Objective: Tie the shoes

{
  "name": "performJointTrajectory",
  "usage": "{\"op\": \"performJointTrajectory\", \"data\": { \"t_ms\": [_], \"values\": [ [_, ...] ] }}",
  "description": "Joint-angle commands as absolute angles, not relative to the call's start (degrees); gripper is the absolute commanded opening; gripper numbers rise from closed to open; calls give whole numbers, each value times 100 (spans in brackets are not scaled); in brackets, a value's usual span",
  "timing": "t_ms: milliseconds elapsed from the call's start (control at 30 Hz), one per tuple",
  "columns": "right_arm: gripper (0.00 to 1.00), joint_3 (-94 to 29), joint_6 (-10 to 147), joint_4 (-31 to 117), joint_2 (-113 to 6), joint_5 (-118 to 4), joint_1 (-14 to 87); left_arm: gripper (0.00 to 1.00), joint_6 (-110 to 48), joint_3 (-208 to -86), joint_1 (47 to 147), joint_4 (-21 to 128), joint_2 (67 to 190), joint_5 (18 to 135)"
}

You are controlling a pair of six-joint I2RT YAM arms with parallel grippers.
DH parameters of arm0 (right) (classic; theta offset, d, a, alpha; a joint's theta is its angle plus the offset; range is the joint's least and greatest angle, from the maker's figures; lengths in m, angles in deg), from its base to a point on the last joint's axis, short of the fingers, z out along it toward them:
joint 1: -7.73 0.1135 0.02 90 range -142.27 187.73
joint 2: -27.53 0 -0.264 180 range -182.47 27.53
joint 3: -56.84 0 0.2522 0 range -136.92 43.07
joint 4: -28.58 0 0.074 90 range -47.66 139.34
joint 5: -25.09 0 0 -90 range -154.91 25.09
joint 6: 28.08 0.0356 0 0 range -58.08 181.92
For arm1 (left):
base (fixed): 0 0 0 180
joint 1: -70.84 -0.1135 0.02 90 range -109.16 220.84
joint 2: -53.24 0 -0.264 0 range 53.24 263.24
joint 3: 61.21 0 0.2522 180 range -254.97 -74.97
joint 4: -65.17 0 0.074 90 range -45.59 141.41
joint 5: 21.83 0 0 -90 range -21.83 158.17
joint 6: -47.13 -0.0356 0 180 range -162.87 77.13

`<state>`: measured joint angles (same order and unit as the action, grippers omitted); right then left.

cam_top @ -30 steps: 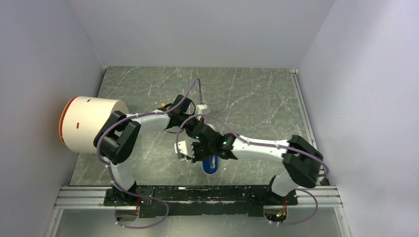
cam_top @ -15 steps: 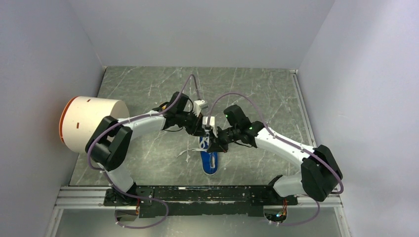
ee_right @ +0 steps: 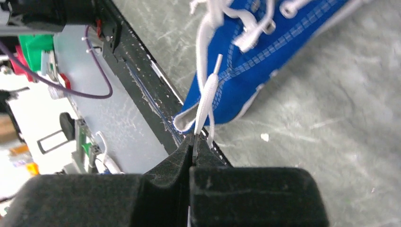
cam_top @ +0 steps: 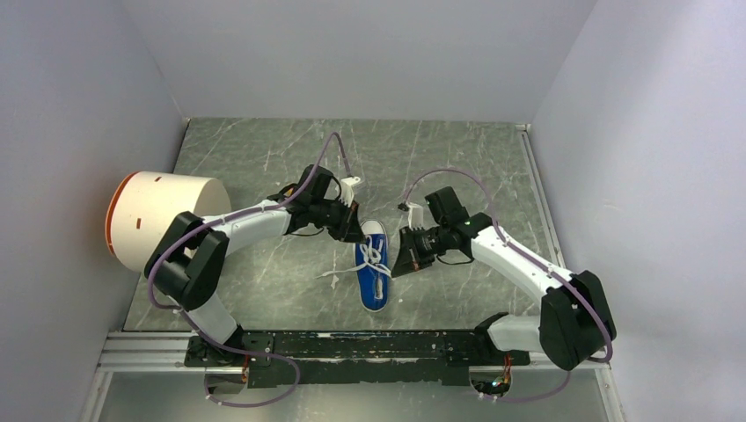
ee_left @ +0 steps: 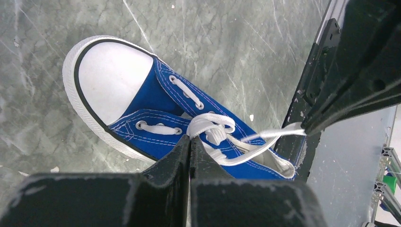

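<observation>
Shoe (cam_top: 373, 286) lies mid-table, a bit near of centre, toe far and heel near, close to the rail (cam_top: 352, 345). It sits sole down, with nothing pinning it. Laces (cam_top: 374, 257) are crossed over the tongue in a loose tangle, not a bow yet. One strand trails off left on the table (cam_top: 457, 167).

Right gripper (ee_right: 193, 142) is just right of the shoe, clenched on a lace. The strand curves slack from its tips back to the crossing. The tail past the pinch looks short, and we see the aglet close by. Left gripper (ee_left: 190, 144) is at the toe's left side, jaws pressed together right at the crossing. We read it as pinching a lace there, though the strand between the pads is barely visible.

Risks as we judge them:
- With that short tail, a hard outward pull could slide the lace clean out of the right grip.
- The shoe is light and free, so an uneven pull from the two sides could drag or roll it instead of tightening the crossing.
- The left pinch sits so close to the crossing that it may clamp both strands or the loop, jamming the knot.
- The trailing left strand could snag under an arm.

The drum (cam_top: 163, 220) at far left is well apart and no issue.
</observation>
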<state>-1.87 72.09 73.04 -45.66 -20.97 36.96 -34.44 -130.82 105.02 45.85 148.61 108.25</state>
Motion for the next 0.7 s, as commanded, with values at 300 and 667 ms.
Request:
{"op": "performJointTrajectory", "data": {
  "t_ms": [300,667],
  "values": [
    [3,-331,8609,8617,-5058,-3926,3243,5,-3696,-13305,10477,4355,14925,10862],
    [61,-1417,6630,8392,-4957,-3544,3596,5,-4041,-13316,10421,4177,14904,10931]
  ]
}}
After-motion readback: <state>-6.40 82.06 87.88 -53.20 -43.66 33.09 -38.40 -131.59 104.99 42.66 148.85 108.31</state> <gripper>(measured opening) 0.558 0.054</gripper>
